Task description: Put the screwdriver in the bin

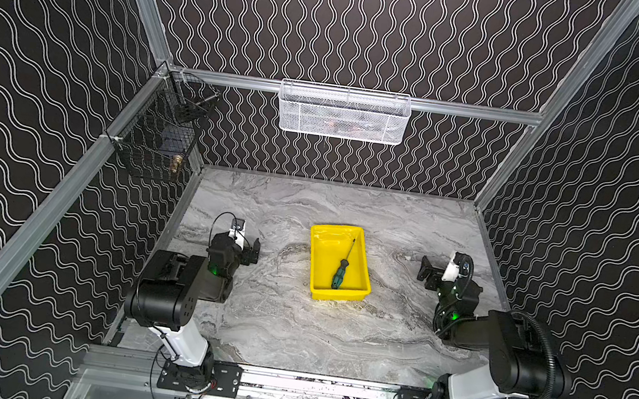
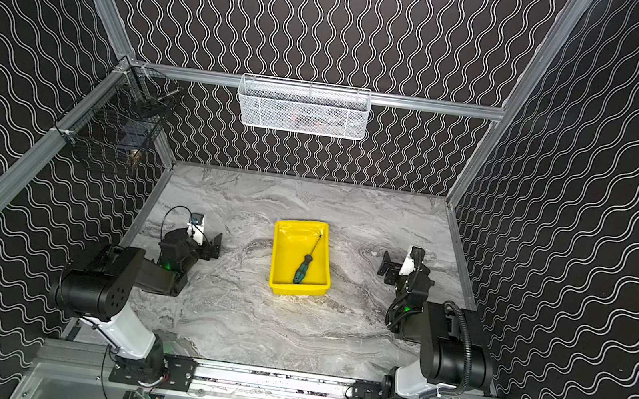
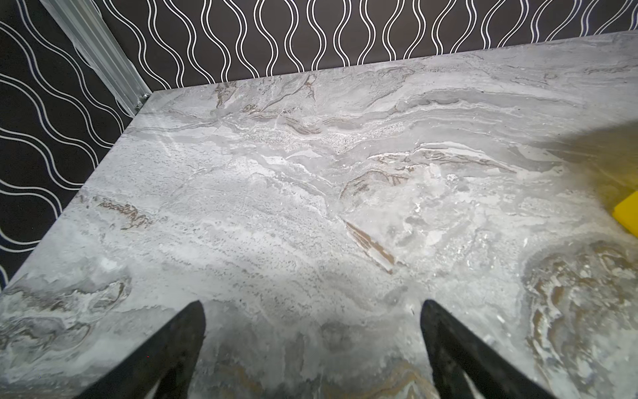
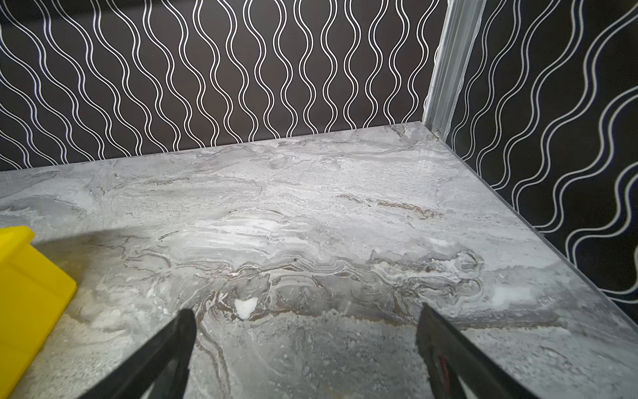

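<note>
left gripper [image 1: 253, 251] spread, empty, arm folded low, left of bin [image 1: 338, 295] | right gripper [image 1: 426, 270] spread, empty, arm folded right | screwdriver [image 1: 341, 270] inside bin

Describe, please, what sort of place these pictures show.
Probably a robotics test cell: silver aluminium frame rails enclose black walls printed with white wavy lines, and two black-and-white robot arms are bolted along the front of a grey marble-look tabletop.

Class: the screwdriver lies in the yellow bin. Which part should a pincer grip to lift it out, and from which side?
Grip the screwdriver by its teal-and-black handle, coming straight down from above and closing across its width. It lies flat in the yellow bin, whose walls likely block a sideways approach; the thin shaft would probably slip.
</note>
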Tool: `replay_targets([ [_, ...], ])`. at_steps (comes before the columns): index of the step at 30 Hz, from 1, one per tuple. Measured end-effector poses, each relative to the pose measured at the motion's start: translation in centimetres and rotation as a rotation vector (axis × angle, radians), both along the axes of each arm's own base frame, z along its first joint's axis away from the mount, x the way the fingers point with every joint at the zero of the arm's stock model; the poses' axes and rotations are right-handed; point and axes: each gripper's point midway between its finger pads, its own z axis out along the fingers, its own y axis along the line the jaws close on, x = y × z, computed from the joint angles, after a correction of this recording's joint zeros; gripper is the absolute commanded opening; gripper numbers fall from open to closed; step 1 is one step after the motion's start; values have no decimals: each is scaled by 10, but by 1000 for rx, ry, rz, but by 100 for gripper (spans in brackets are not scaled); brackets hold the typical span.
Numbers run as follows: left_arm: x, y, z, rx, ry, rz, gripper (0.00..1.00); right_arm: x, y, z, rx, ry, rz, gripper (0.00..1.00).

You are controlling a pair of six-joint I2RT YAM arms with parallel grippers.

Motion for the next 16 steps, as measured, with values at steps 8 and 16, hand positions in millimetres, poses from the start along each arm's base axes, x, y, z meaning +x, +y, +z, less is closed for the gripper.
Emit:
replay_targets([
  [8, -1, -1, -1, 1, 3, -4, 99, 0, 1, 0, -6, 0, 5, 99],
  [16, -2, -2, -1, 3, 1, -5, 99, 2, 0, 3, -8, -7, 5, 99],
])
